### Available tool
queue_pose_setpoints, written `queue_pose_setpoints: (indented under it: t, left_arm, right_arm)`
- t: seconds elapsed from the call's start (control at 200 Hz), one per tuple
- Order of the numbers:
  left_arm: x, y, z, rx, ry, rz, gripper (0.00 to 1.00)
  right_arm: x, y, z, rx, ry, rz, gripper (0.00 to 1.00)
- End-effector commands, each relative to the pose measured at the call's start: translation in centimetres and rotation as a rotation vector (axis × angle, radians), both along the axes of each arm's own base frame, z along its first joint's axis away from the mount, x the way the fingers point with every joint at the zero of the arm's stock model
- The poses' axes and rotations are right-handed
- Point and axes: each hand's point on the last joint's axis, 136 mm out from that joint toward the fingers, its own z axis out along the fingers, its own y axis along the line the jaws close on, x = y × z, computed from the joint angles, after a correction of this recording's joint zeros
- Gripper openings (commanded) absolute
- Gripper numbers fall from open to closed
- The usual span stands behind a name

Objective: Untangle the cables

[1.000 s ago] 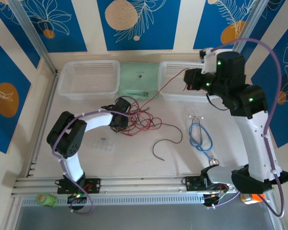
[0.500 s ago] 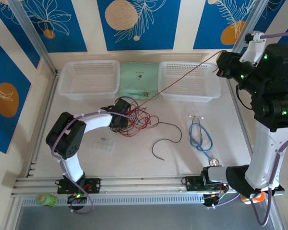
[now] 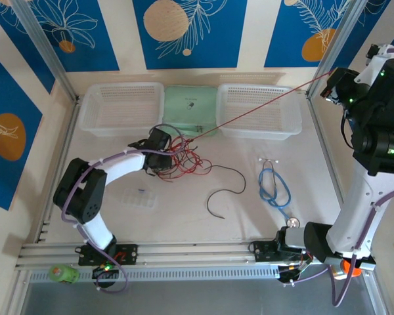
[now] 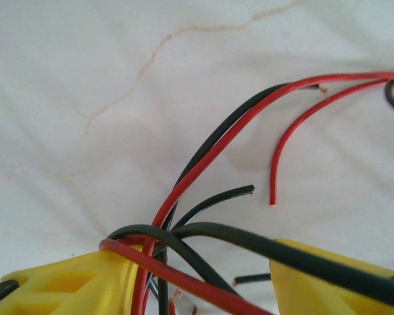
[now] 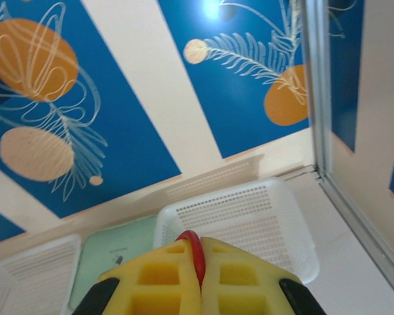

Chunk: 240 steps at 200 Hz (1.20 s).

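The cables (image 3: 186, 157) lie as a red and black tangle at mid-table. My left gripper (image 3: 168, 156) sits at the tangle's left side. In the left wrist view my left gripper (image 4: 207, 262) stands open, with red and black strands (image 4: 184, 184) crossing the gap and draped over both yellow fingers (image 4: 85, 285). One red cable (image 3: 262, 108) runs taut from the tangle up to my right gripper (image 3: 327, 85), raised high at the far right. In the right wrist view my right gripper (image 5: 199, 262) is shut on that red cable (image 5: 192, 241). A loose black cable (image 3: 245, 178) curls apart on the table.
Two white baskets (image 3: 121, 125) (image 3: 285, 131) stand at the back with a pale green pouch (image 3: 190, 105) between them; the taut cable passes over the right basket (image 5: 249, 216). A light blue stethoscope (image 3: 274, 187) lies right of centre. A small clear box (image 3: 138, 197) lies near the left arm.
My right arm has swung up and to the right, drawing the red cable taut over the right basket. My left gripper has shifted slightly left at the tangle and its jaws have widened.
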Motion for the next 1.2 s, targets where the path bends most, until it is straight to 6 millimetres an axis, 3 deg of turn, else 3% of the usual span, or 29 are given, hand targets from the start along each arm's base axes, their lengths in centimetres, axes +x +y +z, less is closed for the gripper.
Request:
queue_pose_setpoints:
  t: [0.0, 0.105, 0.215, 0.3, 0.395, 0.485, 0.59, 0.655, 0.74, 0.765, 0.84, 1.0, 1.075, 1.196]
  left_arm:
    - [-2.5, 5.2, -2.6, 0.153, 0.15, 0.081, 0.57]
    - [-2.5, 5.3, -2.9, 0.15, 0.159, 0.085, 0.59]
    - [-2.5, 4.6, -2.7, 0.111, 0.161, 0.065, 0.69]
    - [-2.4, 4.1, -1.8, 0.082, 0.143, 0.052, 0.74]
    - [-2.1, 4.1, -0.1, 0.083, 0.12, 0.039, 0.76]
    - [-1.8, 4.2, 1.6, 0.099, 0.1, 0.027, 0.77]
    - [-1.6, 4.2, 3.5, 0.102, 0.084, 0.009, 0.77]
    - [-1.5, 3.4, 4.9, 0.077, 0.068, -0.028, 0.79]
    - [-1.6, 1.7, 7.3, 0.018, 0.024, -0.11, 0.83]
    - [-1.6, 1.0, 8.2, -0.008, 0.003, -0.143, 0.91]
    - [-2.0, -1.4, 11.3, -0.079, -0.077, -0.258, 0.96]
    - [-3.4, -6.8, 17.8, -0.176, -0.268, -0.525, 1.0]
    - [-3.9, -9.2, 18.8, -0.162, -0.309, -0.639, 1.0]
    - [-4.1, -13.4, 17.8, -0.2, -0.316, -0.793, 1.0]
  right_arm:
    - [-2.7, -4.6, 8.7, -0.039, -0.338, -0.255, 0.0]
    - [-2.7, -5.2, 8.7, -0.025, -0.34, -0.271, 0.0]
    - [-1.0, -3.4, 6.4, 0.033, -0.27, -0.139, 0.0]
    - [1.1, -0.4, 2.8, 0.124, -0.178, 0.046, 0.0]
    - [3.1, 3.4, -3.0, 0.204, -0.041, 0.224, 0.0]
    - [4.0, 6.3, -8.1, 0.183, 0.069, 0.291, 0.0]
    - [4.3, 7.5, -11.0, 0.139, 0.146, 0.309, 0.0]
    - [4.1, 7.5, -10.8, 0.122, 0.153, 0.311, 0.0]
    - [3.4, 7.6, -8.9, 0.099, 0.118, 0.326, 0.0]
    - [3.2, 7.8, -8.4, 0.096, 0.109, 0.334, 0.0]
    - [2.6, 8.5, -6.4, 0.097, 0.078, 0.378, 0.0]
    - [1.1, 10.1, -2.3, 0.119, 0.0, 0.477, 0.0]
    - [0.3, 10.4, -0.2, 0.124, -0.052, 0.496, 0.0]
    - [-1.2, 10.0, 3.3, 0.132, -0.146, 0.493, 0.0]
